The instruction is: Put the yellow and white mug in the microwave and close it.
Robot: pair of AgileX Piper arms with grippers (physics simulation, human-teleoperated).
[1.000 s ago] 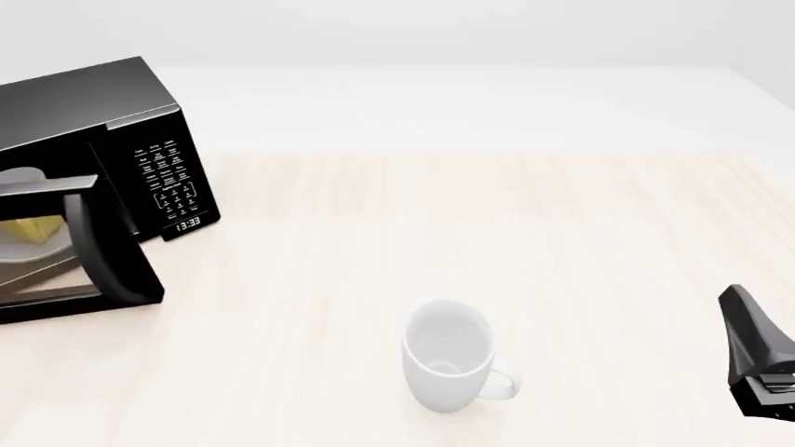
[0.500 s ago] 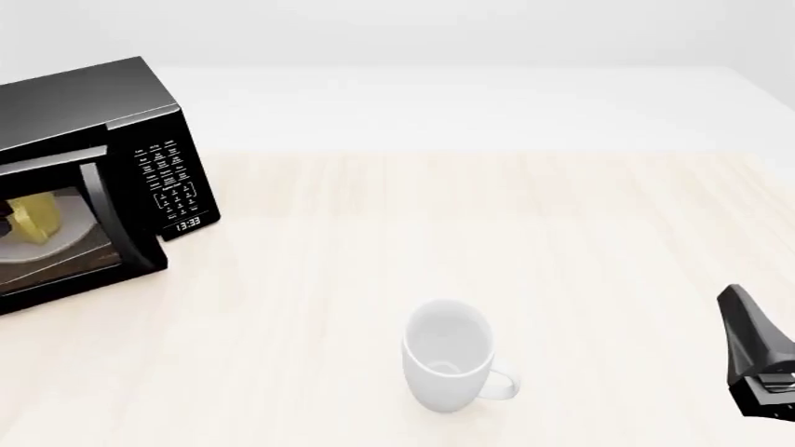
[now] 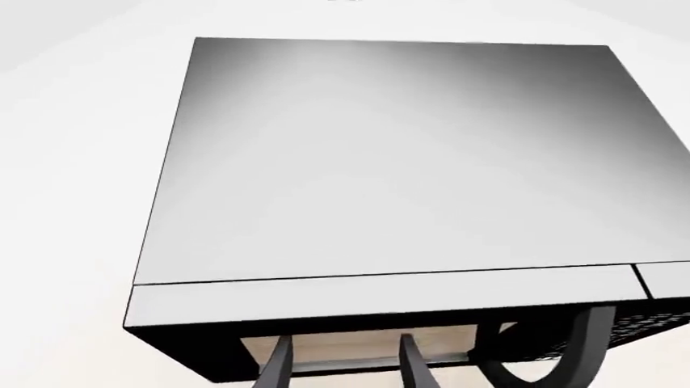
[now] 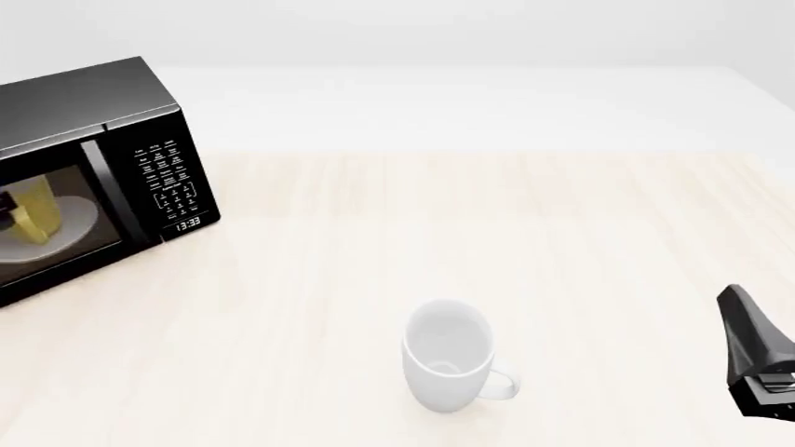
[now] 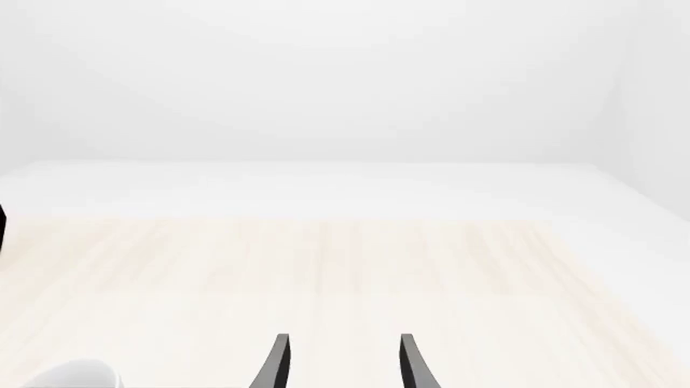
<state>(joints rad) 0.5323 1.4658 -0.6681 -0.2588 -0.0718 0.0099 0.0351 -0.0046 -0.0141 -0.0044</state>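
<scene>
Though unseen from above, mug (image 4: 33,212) (front)

Pale wood-grain table (image 4: 497,242) with faint lengthwise streaks, spreading wide across the front view and ending in a straight far edge. Beyond that, plain white floor (image 4: 472,102) running up to a featureless white wall (image 5: 323,81). Soft, even light throughout, with only faint shadows on the tabletop.

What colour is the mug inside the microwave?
Yellow; the mug shows through the door of the black microwave, best in the front view.
</scene>
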